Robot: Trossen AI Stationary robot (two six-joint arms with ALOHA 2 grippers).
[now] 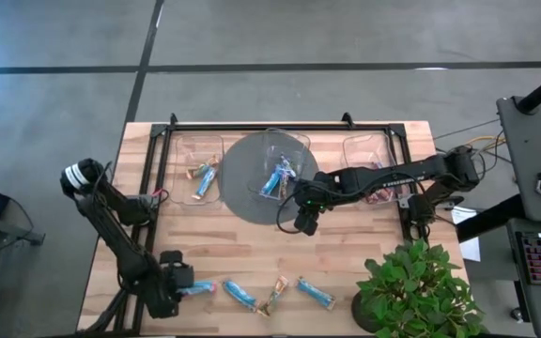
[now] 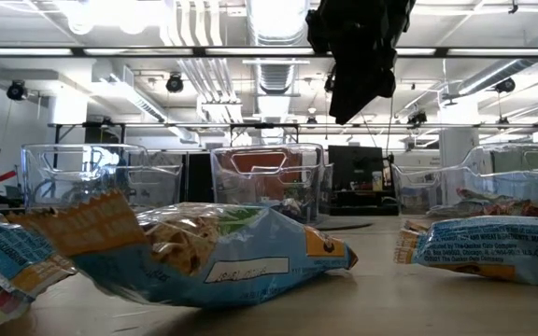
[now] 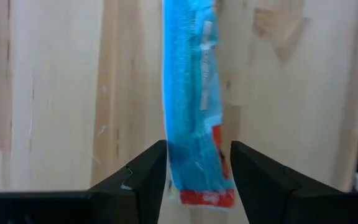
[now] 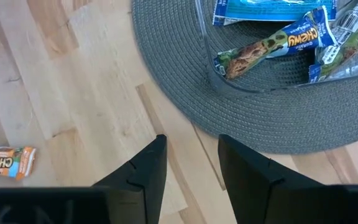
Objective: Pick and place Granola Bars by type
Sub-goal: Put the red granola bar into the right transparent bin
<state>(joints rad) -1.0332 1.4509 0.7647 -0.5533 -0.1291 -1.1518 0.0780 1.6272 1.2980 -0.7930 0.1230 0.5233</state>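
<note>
bars: a blue bar (image 3: 194, 106) sits right between the left gripper's fingers, down on the wood. Three more loose ones just past that gripper along the near edge: blue (image 1: 239, 294), tan (image 1: 274, 297), blue (image 1: 315, 293)
sorted bars: a few are in the middle bin (image 1: 285, 160), just behind the right gripper, and a couple in the left bin (image 1: 197, 169)
left gripper (image 3: 197, 163): low at the table's near left corner, fingers part open on either side of the blue bar's end, can't tell if they're actually pinching it
right gripper (image 4: 191, 155): hanging above bare wood just off the mat's (image 4: 166, 68) edge, slightly open, holding nothing
right bin (image 1: 372, 155): under the right arm, contents hard to make out
table (image 1: 252, 235): wood planks, plant (image 1: 419, 291) at the near right corner
</note>
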